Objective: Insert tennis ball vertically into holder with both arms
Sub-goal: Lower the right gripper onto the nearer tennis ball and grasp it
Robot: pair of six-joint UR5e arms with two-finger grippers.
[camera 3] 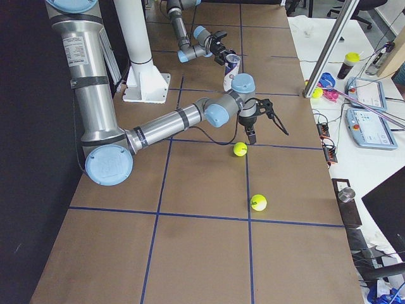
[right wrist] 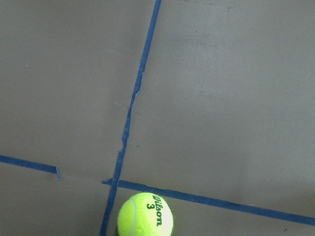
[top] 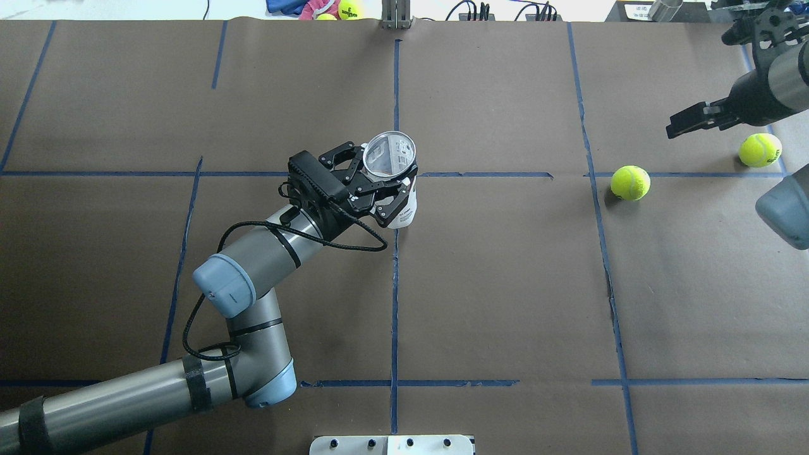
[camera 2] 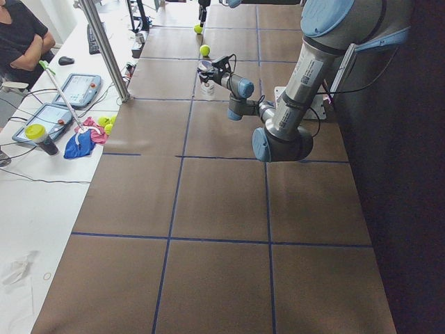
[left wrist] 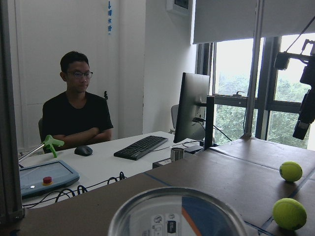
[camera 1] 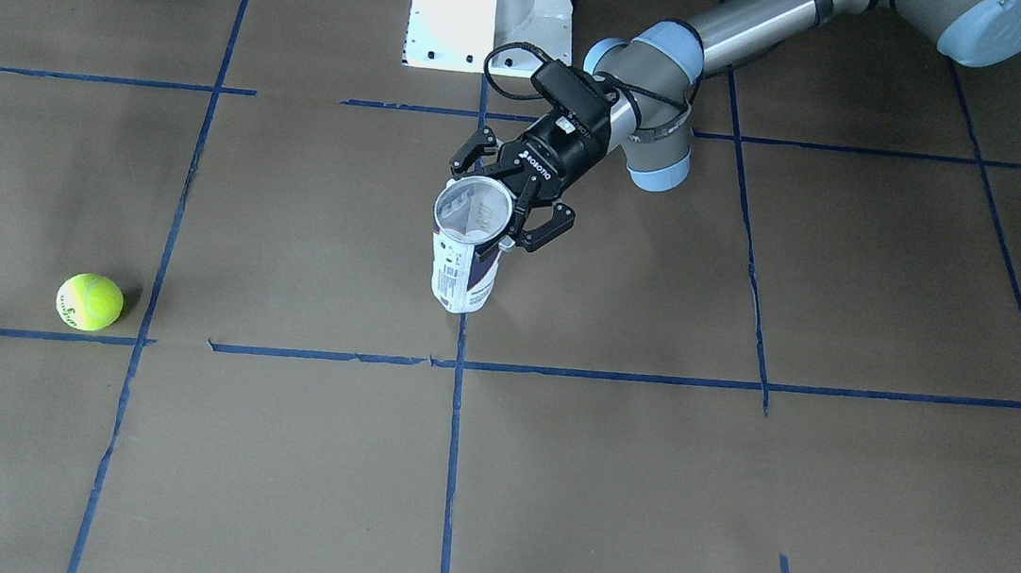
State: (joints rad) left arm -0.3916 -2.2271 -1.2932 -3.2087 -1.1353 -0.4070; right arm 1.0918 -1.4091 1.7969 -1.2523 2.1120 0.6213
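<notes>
The holder [camera 1: 465, 268] is held upright in the air above the table's middle with its open mouth up, and it also shows in the overhead view [top: 393, 151]. My left gripper [camera 1: 508, 193] is shut on its upper part from the side. In the left wrist view the holder's rim [left wrist: 177, 212] fills the bottom edge. A tennis ball [top: 630, 182] lies on the table far to the right, also seen from the front [camera 1: 90, 301]. My right gripper [camera 3: 263, 128] hangs open and empty just above and beside this ball. The right wrist view shows the ball [right wrist: 145, 215] at its bottom edge.
A second tennis ball [top: 760, 150] lies further right near the table's end. The white pedestal base [camera 1: 493, 5] stands at the robot's side. Blue tape lines cross the brown table cover. A desk with a person, monitors and more balls runs along the far side [camera 2: 42, 104].
</notes>
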